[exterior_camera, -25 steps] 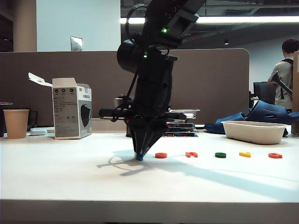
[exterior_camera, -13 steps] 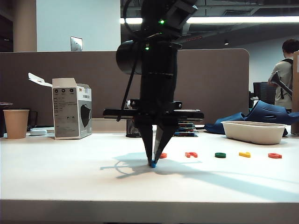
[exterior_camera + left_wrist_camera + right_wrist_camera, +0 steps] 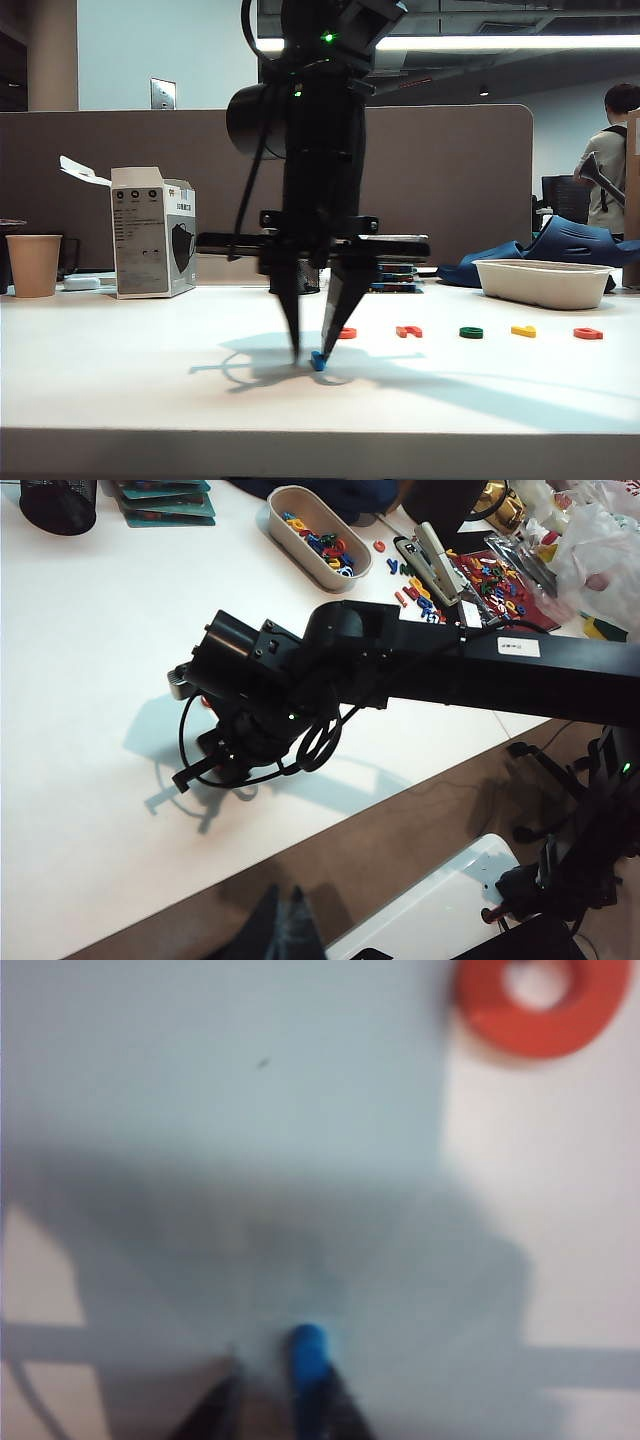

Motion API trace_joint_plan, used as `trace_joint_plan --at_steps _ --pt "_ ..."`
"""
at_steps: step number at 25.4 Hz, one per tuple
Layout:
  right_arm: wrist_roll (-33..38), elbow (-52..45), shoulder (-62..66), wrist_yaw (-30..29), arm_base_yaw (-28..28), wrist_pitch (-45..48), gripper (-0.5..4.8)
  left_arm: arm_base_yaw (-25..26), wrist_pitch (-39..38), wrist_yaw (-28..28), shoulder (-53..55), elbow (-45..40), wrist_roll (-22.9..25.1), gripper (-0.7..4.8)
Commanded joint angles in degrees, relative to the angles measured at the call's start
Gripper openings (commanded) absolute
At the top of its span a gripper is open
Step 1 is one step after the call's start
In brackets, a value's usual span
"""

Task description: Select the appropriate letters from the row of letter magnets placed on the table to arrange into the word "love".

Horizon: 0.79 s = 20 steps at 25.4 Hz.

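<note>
A robot arm reaches down to a white table (image 3: pixel 120 380), its right gripper (image 3: pixel 313 350) pointing straight down near the front centre, jaws parted slightly. A small blue bar letter (image 3: pixel 318 361) rests on the surface against the inner face of one fingertip, apparently just let go. At roughly two o'clock from it lies the orange-red ring (image 3: pixel 346 333), then along the same row an orange-red arch letter (image 3: pixel 409 331), a dark green e (image 3: pixel 472 332), a yellow V (image 3: pixel 523 331) and one more orange-red letter (image 3: pixel 588 333). To finish this step well, the gripper should lift straight up so the bar is not nudged. The left gripper (image 3: pixel 285 925) hangs off the table's front edge; whether it is open cannot be told. Writing on a carton (image 3: pixel 155 232) at ten o'clock is too small to read
</note>
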Motion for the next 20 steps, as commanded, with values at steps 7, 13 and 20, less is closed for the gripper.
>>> trace_joint_plan --at_steps 7,13,20 --pt "-0.02 -1.14 0.98 -1.03 0.28 -3.43 1.17 0.02 0.50 0.35 -0.17 0.20 0.07 -0.05" --pt "-0.26 -1.14 -1.46 -0.50 -0.37 -2.49 1.17 0.02 0.48 0.44 -0.17 0.20 0.07 -0.05" --pt "-1.53 -1.14 -4.15 -0.68 -1.92 -1.60 1.17 0.02 0.26 0.42 -0.17 0.20 0.09 -0.05"
